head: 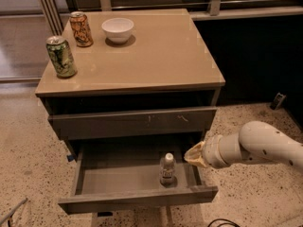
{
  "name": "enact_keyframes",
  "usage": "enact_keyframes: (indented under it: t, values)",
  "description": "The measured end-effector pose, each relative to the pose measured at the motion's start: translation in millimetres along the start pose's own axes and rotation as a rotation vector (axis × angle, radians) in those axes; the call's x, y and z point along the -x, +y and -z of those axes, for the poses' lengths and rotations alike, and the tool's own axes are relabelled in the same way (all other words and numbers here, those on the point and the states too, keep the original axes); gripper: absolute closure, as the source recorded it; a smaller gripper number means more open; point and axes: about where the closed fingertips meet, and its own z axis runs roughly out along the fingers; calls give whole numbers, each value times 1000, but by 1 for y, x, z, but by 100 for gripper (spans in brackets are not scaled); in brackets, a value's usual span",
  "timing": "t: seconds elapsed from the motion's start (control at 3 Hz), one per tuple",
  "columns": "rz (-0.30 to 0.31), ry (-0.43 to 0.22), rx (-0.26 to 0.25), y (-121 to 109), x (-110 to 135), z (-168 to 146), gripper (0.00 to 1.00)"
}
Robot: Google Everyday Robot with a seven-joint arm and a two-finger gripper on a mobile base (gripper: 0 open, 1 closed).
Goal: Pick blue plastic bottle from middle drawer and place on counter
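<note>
tool (192, 155) beside blue plastic bottle (167, 169), state unclear | scratched drawer front (132, 123) above | bowl (117, 29) on counter (161, 56)

You can read no text here. The label on the blue plastic bottle (167, 169), just beside the gripper (191, 155) at the middle drawer (137, 200) side wall, shows only illegible dark print.

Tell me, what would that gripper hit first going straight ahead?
Probably the small clear plastic bottle in the open dark grey drawer; the gripper, at its right edge, points toward it. Depth unclear.
</note>
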Motion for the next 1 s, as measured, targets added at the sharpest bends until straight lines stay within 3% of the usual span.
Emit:
enact_keyframes:
  t: [1.0]
  values:
    - [-28, -20, 47, 2, -20, -62, 38]
